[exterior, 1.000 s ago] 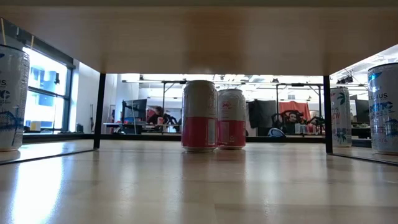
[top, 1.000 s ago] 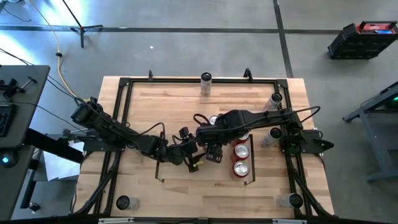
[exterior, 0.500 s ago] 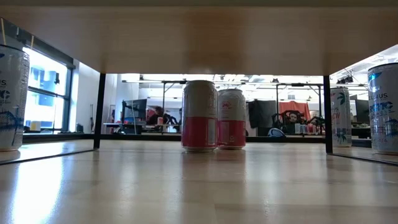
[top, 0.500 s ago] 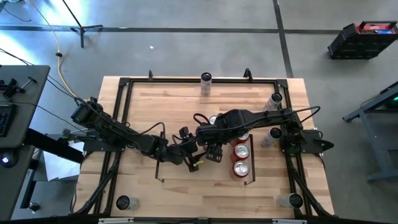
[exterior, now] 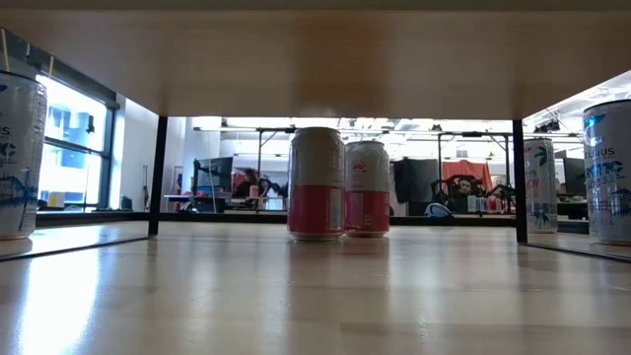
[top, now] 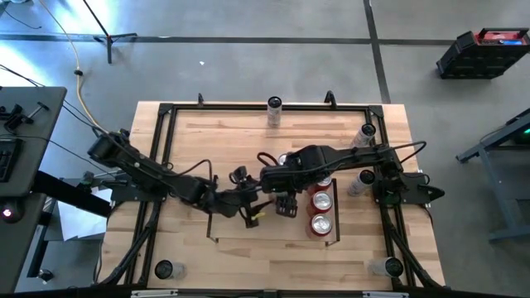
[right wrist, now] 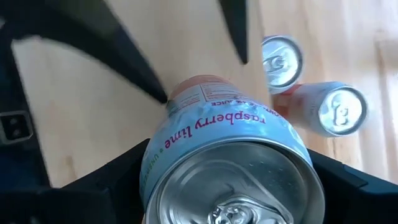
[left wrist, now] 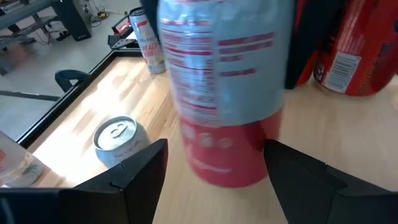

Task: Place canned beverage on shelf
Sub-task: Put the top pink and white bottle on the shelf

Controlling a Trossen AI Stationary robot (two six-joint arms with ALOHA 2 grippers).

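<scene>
1. Right wrist view: we are seeing our right claw pinching one raspberry-lime can upright above the shelf.
2. Two pink cans are standing just beside it.
3. Our left claw is hanging spread, facing that can.

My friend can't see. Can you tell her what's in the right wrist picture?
A raspberry lime can, seen from above, sits between the right gripper's dark jaws. Two more cans stand beyond it on the table behind the light-wood shelf.
</scene>
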